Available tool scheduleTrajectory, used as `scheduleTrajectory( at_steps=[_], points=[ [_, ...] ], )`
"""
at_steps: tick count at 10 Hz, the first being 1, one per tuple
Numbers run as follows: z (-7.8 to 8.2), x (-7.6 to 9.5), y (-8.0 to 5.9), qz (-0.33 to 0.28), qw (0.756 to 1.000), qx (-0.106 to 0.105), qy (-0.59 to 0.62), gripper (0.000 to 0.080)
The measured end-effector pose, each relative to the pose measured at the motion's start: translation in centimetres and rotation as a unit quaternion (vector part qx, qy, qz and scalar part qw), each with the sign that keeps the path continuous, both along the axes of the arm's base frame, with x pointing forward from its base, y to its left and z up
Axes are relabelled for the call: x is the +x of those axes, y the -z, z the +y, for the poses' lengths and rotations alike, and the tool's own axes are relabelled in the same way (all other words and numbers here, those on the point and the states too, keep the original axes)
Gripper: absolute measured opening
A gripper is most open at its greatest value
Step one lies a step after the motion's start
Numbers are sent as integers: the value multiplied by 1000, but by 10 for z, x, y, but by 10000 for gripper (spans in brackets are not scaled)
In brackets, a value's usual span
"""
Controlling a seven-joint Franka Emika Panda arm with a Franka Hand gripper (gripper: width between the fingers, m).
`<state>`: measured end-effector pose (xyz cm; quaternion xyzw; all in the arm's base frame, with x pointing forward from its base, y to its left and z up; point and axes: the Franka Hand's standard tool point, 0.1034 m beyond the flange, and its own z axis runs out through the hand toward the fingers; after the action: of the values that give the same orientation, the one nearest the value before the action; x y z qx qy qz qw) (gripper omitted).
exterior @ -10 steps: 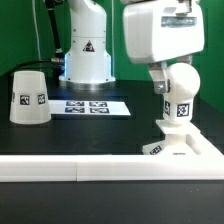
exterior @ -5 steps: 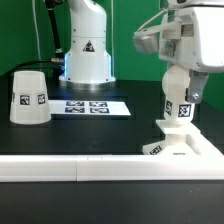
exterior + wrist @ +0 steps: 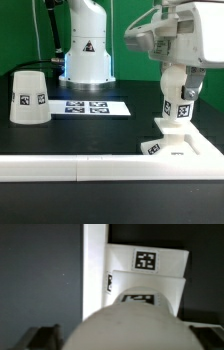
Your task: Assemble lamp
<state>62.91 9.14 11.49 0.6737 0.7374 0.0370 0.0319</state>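
The wrist has turned. The gripper (image 3: 178, 92), clamped on the round white plastic bulb (image 3: 181, 112), is likely screwing it into the flat square white base (image 3: 190, 150) by the white rail.

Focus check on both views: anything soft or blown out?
Wrist view: the bulb fills the foreground and is soft and out of focus, while the tags on the base behind it are readable. Exterior view: the shade and marker board are reasonably sharp, but the white rail is bright with little surface detail.
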Motion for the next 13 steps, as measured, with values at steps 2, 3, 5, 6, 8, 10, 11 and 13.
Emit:
scheduleTrajectory(
  at_steps=[2,3,5,6,8,10,11,13],
  points=[
    [0,0,0,0,1000,0,2,574],
    [-1,0,0,0,1000,2,17,574],
    [-16,-4,0,-11,997,14,73,574],
    [-19,-8,0,-18,991,25,129,574],
    [-23,-13,1,-32,975,46,217,574],
    [-21,-13,2,-34,949,65,306,576],
    [-20,-12,2,-32,935,72,345,576],
    [-21,-12,1,-30,914,79,396,576]
  ],
)
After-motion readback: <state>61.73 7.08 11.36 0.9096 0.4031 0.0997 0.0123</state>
